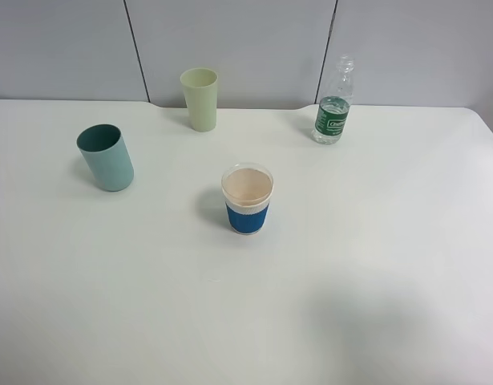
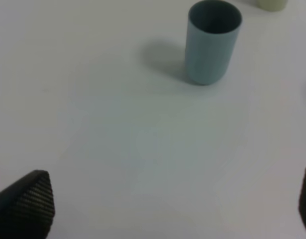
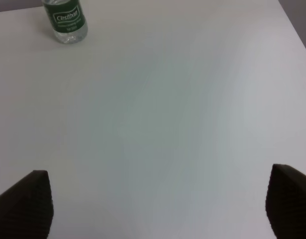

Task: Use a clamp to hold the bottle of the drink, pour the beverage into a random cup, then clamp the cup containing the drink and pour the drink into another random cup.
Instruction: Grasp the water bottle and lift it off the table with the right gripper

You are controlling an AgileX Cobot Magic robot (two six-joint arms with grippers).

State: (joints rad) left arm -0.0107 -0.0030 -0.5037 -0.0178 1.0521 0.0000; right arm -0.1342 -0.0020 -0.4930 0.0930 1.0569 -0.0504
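Observation:
The bottle (image 1: 333, 111), clear with a dark green label, stands upright at the back right of the white table (image 1: 374, 265). In the right wrist view the bottle (image 3: 66, 21) is far off, and my right gripper (image 3: 162, 194) hangs open above bare table with nothing between its fingers. The teal tumbler (image 1: 107, 156) stands at the left; I cannot see what is inside it. It also shows upright in the left wrist view (image 2: 211, 41), well ahead of my open, empty left gripper (image 2: 173, 201). Neither gripper shows in the high view.
A pale yellow-green tumbler (image 1: 200, 99) stands at the back, left of the middle; its base (image 2: 272, 4) peeks into the left wrist view. A paper cup with a blue sleeve (image 1: 247, 199) stands mid-table. A grey panelled wall (image 1: 230, 40) runs behind the table.

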